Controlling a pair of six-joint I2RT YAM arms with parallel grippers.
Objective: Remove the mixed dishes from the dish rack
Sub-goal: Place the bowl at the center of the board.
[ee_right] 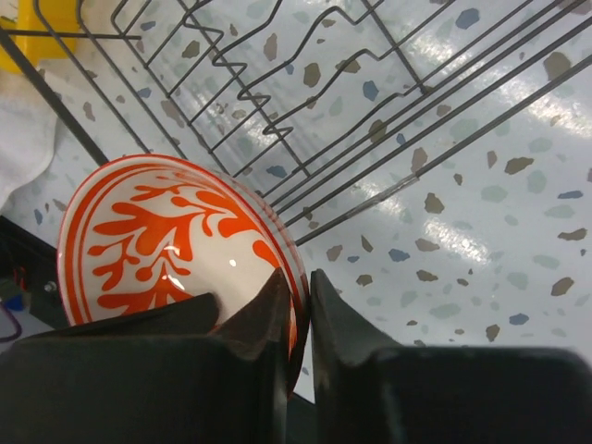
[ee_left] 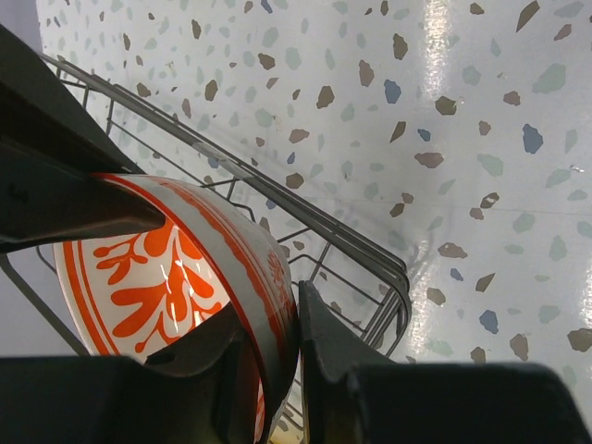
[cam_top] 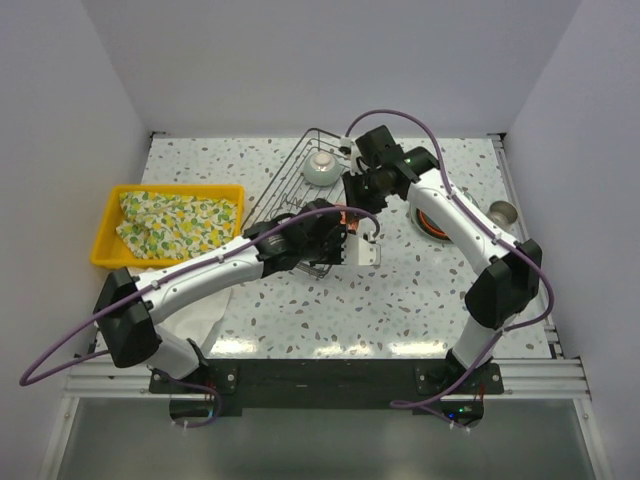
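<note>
Same dish for both arms, tbh. The left gripper (ee_left: pixel 282 324) is pinched tight on the rim of the red-patterned white bowl (ee_right: pixel 166 231), and the same rim is nipped by the right gripper (ee_right: pixel 296 282), jaws nearly together. The bowl is held tipped on edge at the 5 o'clock corner of the dish rack (cam_top: pixel 285 185). An upturned celadon bowl (cam_top: pixel 322 168) is sat in the rack towards 1 o'clock. Plates (cam_top: pixel 430 222) are stacked on the table (cam_top: pixel 400 290) at 3 o'clock. A yellow tray (cam_top: pixel 110 215) holding a patterned cloth (cam_top: pixel 175 222) is parked at 9.
</note>
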